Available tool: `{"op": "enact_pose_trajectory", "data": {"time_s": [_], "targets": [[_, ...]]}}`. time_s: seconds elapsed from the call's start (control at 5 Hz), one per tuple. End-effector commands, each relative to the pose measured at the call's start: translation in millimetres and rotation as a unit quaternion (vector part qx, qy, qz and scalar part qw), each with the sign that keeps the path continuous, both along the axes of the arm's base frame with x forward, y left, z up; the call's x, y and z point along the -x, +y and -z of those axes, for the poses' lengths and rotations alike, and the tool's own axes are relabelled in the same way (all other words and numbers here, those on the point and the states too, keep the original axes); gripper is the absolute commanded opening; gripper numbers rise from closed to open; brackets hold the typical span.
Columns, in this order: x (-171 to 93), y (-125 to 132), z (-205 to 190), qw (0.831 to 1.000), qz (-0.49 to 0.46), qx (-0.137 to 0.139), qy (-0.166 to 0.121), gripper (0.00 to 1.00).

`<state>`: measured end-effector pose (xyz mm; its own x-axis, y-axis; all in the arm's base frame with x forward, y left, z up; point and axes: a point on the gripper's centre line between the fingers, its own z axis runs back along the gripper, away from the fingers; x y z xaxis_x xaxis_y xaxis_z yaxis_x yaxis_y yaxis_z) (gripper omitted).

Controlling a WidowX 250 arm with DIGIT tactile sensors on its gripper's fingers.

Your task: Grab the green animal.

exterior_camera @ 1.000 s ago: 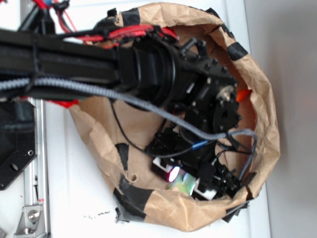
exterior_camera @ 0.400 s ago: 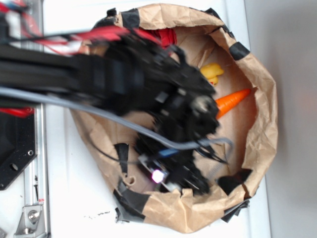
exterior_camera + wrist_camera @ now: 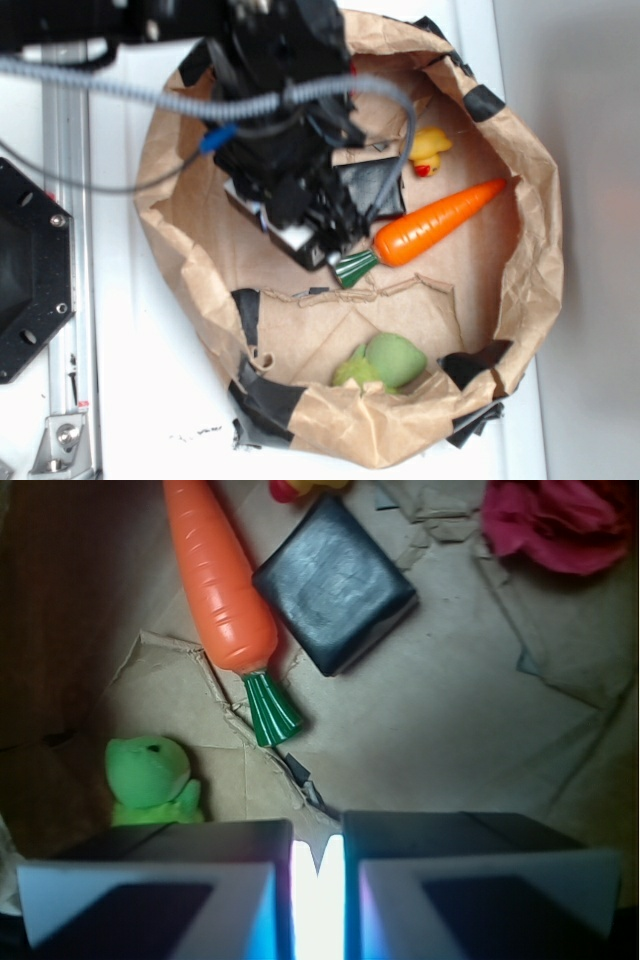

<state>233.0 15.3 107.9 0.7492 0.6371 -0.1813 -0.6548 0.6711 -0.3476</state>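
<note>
The green animal [image 3: 385, 362] lies at the near bottom of the brown paper bag [image 3: 535, 270], against its wall. In the wrist view the green animal [image 3: 150, 780] shows at lower left, just beyond the left finger. My gripper [image 3: 318, 248] hangs over the upper left part of the bag, well away from the toy. Seen from the wrist, my gripper [image 3: 318, 880] has its jaws almost together, with only a thin bright slit and nothing between them.
An orange carrot [image 3: 435, 222] with a dark green top lies across the bag's middle. A black block [image 3: 335, 583] sits beside it. A yellow duck [image 3: 430, 150] is at the far side and a pink-red tuft [image 3: 560, 520] to its left.
The arm has swung from the bag's lower right, over the green animal, up to the upper left. The green animal and carrot are now uncovered. The toy stayed in the bag.
</note>
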Motion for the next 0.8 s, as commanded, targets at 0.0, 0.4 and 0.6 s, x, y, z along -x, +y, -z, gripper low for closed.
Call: {"op": "enact_pose_trajectory", "data": {"time_s": [0.0,0.4,0.6], "targets": [[-16,-30,9,0.999,-0.009,0.025,-0.026,1.0],[-49,-74,50,0.999,-0.008,0.048,0.0,1.0],[-60,-91,66,0.998,0.005,0.058,0.011,1.0]]}}
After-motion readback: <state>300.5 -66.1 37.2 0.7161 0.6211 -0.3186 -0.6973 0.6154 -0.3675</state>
